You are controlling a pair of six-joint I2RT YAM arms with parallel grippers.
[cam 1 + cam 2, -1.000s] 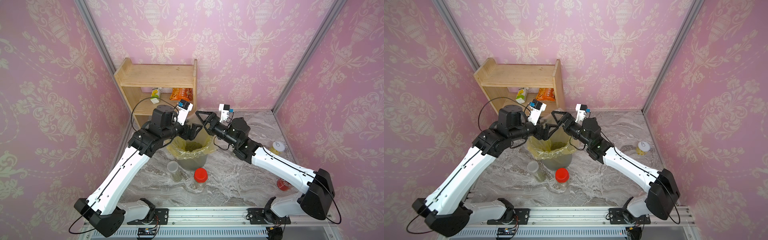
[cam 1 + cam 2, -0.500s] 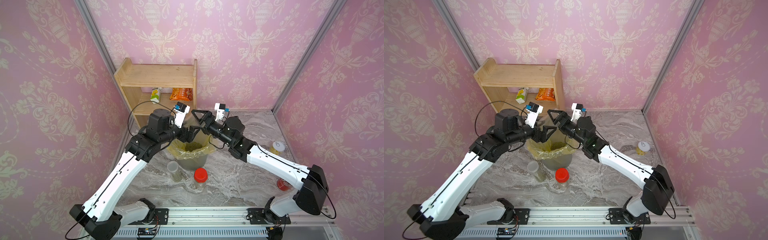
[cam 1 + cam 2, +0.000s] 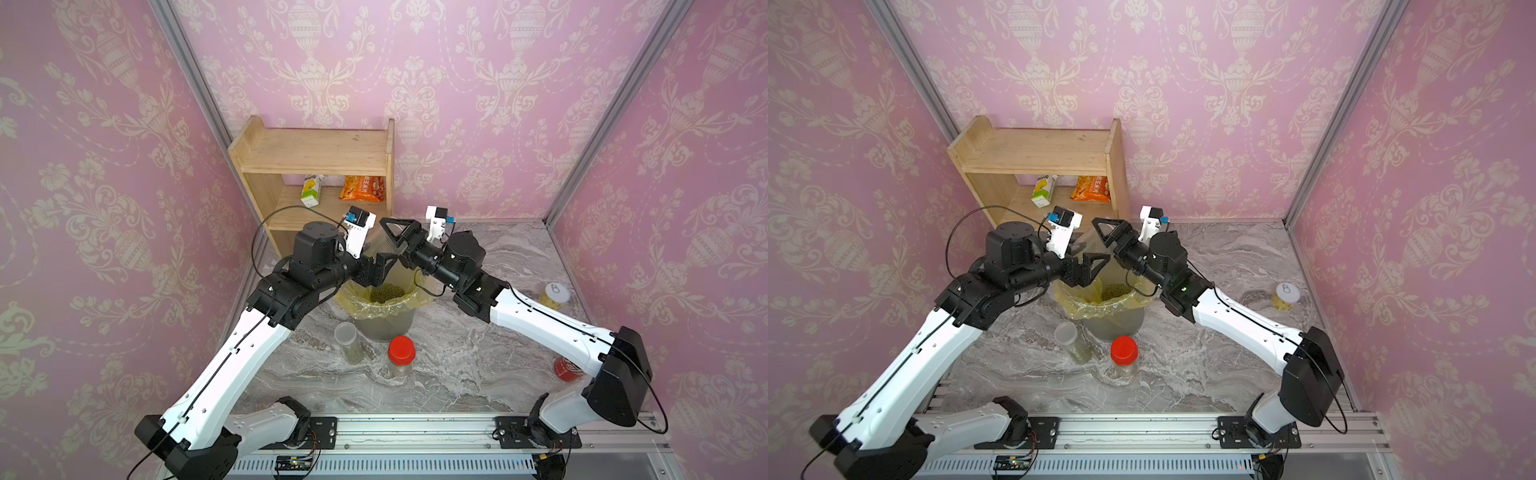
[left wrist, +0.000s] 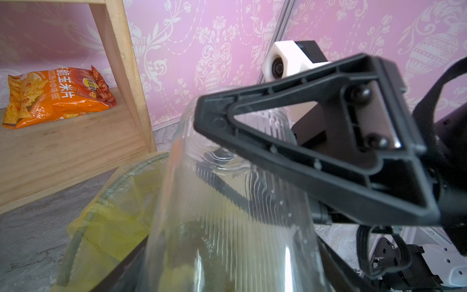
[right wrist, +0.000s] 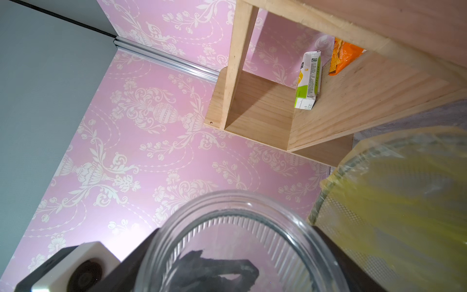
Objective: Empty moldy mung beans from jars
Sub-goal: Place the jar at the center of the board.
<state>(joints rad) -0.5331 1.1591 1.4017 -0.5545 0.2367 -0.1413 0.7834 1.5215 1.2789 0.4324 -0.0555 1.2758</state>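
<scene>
The clear ribbed jar [image 4: 227, 215] hangs over the bin [image 3: 386, 326], its long axis tilted and its lower end toward the beans [image 3: 386, 293] inside. The left tool [image 3: 380, 269] pinches the jar. The right tool [image 3: 400, 243] straddles its upper end, grip unclear.

Tilted clear ribbed jar [image 4: 227, 215] over mung beans [image 3: 386, 292] in bin [image 3: 388, 328]; red-lidded jar [image 3: 401, 353], translucent-lidded jar [image 3: 347, 338] upright nearby.

Walls [image 3: 457, 83]: pink wallpaper with a cream urn-and-vine damask, on three sides. Aluminium corner posts [image 3: 199, 79] at the back seams. Surface is a grey-white marble-look tabletop [image 3: 457, 374], with an aluminium rail [image 3: 415, 432] along the front edge. Wooden shelf unit [image 3: 307, 151] in the back left corner, against the wall. Light even and diffuse, shadows soft.
</scene>
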